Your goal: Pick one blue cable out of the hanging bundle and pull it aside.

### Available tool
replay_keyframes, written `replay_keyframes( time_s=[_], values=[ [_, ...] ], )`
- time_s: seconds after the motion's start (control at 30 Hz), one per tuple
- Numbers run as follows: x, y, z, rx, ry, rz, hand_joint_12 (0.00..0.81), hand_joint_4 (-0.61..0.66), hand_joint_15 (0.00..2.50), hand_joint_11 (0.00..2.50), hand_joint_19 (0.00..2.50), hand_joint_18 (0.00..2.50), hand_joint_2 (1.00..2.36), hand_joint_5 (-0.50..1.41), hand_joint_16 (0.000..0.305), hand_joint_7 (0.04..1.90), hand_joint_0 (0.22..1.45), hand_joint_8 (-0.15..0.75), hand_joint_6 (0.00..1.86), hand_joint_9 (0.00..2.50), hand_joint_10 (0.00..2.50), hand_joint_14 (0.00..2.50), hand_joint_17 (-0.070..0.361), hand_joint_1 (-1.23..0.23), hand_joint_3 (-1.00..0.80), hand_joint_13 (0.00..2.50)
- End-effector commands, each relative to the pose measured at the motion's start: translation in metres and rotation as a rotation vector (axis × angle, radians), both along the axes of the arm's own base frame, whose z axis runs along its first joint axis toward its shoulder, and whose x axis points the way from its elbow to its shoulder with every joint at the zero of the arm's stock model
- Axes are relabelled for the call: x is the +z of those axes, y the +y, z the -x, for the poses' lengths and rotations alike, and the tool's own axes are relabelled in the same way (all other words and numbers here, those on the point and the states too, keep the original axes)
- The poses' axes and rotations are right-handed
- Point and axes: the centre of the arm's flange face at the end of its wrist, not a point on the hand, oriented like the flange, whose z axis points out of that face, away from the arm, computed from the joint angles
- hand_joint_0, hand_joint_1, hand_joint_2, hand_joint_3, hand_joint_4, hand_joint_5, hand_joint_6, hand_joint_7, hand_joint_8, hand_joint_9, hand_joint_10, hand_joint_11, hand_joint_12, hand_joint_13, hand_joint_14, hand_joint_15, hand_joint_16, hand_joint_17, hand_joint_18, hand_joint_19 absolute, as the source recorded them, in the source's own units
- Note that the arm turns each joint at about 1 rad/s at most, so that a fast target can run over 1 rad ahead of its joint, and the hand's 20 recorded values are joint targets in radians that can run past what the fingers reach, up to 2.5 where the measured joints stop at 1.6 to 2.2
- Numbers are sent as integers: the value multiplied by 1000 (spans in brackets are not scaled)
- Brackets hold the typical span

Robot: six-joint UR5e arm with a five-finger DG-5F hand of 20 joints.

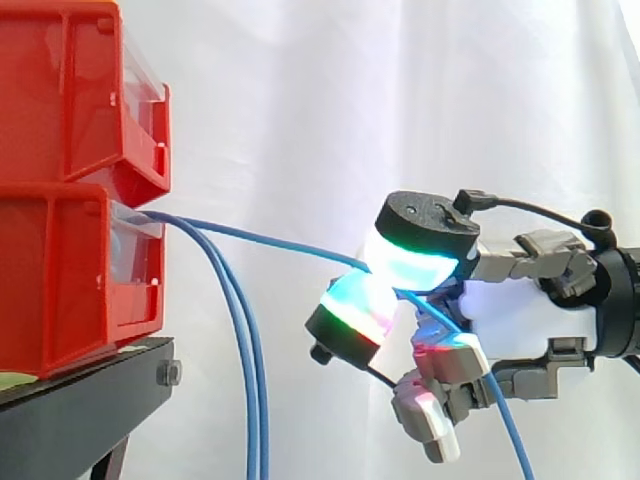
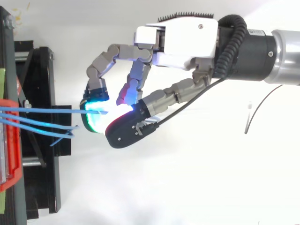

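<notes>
Several thin blue cables come out of the lower red bin (image 1: 70, 280). Most of the bundle (image 1: 245, 370) hangs straight down beside the stand. One blue cable (image 1: 270, 240) runs taut to the right, away from the bundle, into my hand (image 1: 520, 310). The hand is shut on it: two glowing fingertips (image 1: 405, 262) pinch the cable between them, and its free end drops away below the hand (image 1: 510, 430). In the top view the pinched cable (image 2: 51, 110) runs straight from the bin to the hand (image 2: 178, 42), while the other cables (image 2: 42, 126) lie apart from it.
Two red bins are stacked at the left, the upper one (image 1: 70, 90) above the lower, on a black stand (image 1: 90, 400). A white curtain hangs behind. Open room lies to the right of the bins and under the hand.
</notes>
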Motion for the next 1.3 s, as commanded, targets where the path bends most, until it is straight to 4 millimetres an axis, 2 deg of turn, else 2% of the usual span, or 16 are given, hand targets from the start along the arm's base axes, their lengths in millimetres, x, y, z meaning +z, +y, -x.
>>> replay_keyframes(
  time_s=[0.0,0.23,1.27],
  values=[
    [-2,-5,2,4,15,-17,365,-20,676,756,636,905,1022,-99,49,1067,590,309,907,1304,21,22,111,-852,-49,1056],
    [-4,-6,4,-2,31,-53,375,0,671,735,633,916,1020,-94,51,1076,588,313,906,1309,21,21,115,-853,-37,1057],
    [-4,-6,5,0,35,-12,382,43,676,731,631,924,1018,-88,54,1076,589,330,903,1322,20,20,121,-853,-34,1061]
  ],
)
